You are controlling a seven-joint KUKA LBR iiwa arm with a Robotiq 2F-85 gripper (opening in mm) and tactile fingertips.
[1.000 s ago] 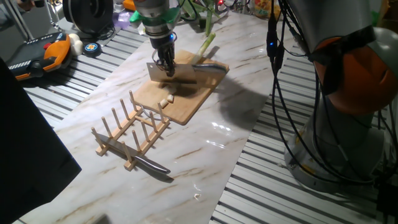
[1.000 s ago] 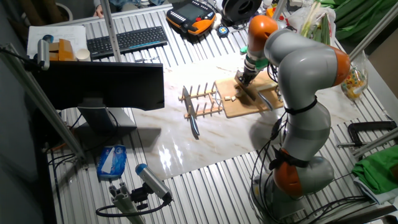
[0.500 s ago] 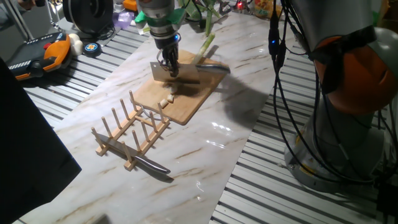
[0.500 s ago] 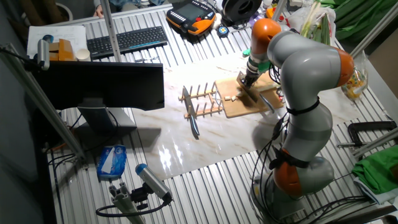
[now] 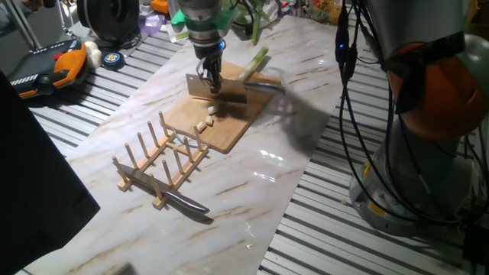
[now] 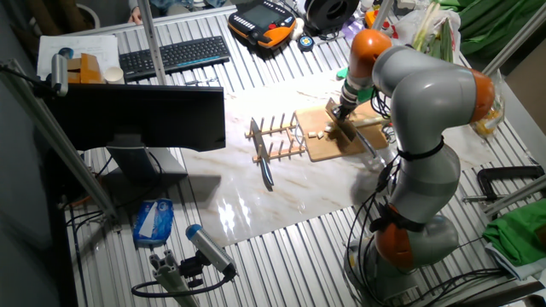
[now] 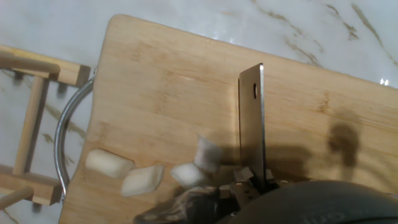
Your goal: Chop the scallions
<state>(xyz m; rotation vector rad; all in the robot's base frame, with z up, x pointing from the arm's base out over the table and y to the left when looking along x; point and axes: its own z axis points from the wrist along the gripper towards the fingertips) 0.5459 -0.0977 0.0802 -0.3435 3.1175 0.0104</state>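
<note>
- A marble-patterned table (image 5: pixel 229 191) fills the middle of both fixed views, with ribbed metal surfaces around it.
- The robot arm (image 6: pixel 418 102), grey with orange joints, bends over the table from the right side of the other fixed view.
- A wooden cutting board (image 5: pixel 229 126) lies on the table; in the hand view it fills most of the picture, with a metal handle loop (image 7: pixel 62 134) at its 9 o'clock edge.
- A wooden peg rack (image 5: pixel 164 164) sits just beside the board, at about 7 o'clock from it in the one fixed view.
- A second knife (image 5: pixel 183 204) lies across the near end of the rack.
- The gripper (image 5: pixel 211 82) points down over the board, its fingers closed on the top of a cleaver (image 5: pixel 218 90).
- The cleaver's blade hangs edge-down above the board; in the hand view it shows as a thin upright metal strip.
- The scallions: one long stalk (image 5: pixel 254 59) lies at the far end of the board, at about 1 o'clock from the gripper, its green tops reaching off the board.
- Small whitish cut chunks (image 7: pixel 149 174) lie on the board near the handle end, at about 7 o'clock from the blade in the hand view, apart from the stalk.
</note>
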